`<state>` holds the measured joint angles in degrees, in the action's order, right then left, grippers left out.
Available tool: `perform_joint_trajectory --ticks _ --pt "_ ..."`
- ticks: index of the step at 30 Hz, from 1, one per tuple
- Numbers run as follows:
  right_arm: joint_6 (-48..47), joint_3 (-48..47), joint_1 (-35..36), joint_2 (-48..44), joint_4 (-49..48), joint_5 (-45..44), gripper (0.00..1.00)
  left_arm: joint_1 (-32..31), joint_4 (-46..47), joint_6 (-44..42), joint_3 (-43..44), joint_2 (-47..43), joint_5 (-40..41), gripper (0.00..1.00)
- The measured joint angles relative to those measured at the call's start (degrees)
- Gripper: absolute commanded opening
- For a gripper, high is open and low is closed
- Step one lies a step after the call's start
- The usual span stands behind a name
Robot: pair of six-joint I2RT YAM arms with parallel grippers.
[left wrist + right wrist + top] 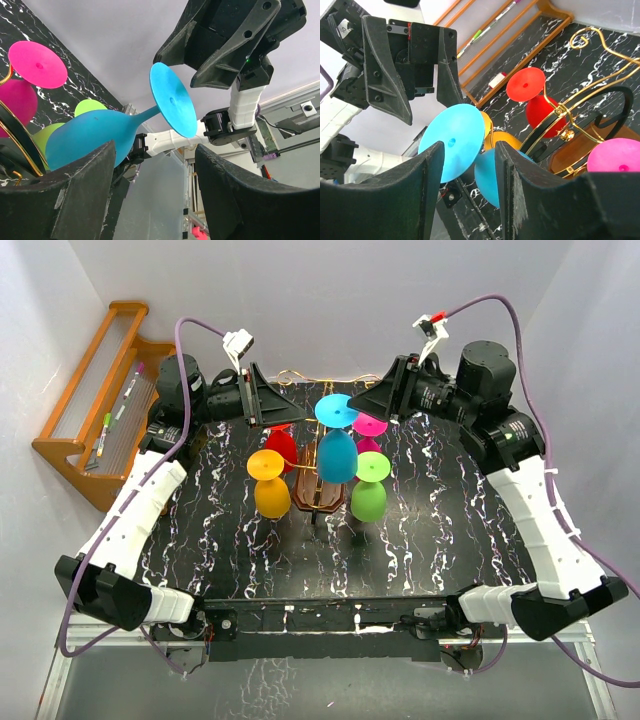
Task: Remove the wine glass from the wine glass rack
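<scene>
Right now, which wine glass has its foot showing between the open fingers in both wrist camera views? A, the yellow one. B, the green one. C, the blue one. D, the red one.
C: the blue glass shows its round foot between the open fingers of the left gripper and of the right gripper.
</scene>
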<state>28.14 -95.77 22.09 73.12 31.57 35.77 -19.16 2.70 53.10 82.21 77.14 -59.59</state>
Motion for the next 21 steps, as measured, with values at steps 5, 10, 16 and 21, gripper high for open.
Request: perform_joint_trajectory --ticks 5,10,16,21 --pt "0.9 0.2 0.0 1.0 0.0 1.2 0.47 0.0 -0.2 -0.2 0.0 0.0 0.3 0.62" --pt "2.1 1.7 0.0 1.0 -0.2 2.2 0.42 0.0 -0.2 -0.2 0.2 0.0 0.3 0.62" --pt "3.0 2.0 0.0 1.1 -1.5 4.2 0.26 0.0 -0.6 -0.5 0.3 0.0 0.3 0.62" --pt "4.5 2.3 0.0 1.1 -3.3 6.4 0.08 0.0 -1.0 -0.6 0.3 0.0 0.3 0.62"
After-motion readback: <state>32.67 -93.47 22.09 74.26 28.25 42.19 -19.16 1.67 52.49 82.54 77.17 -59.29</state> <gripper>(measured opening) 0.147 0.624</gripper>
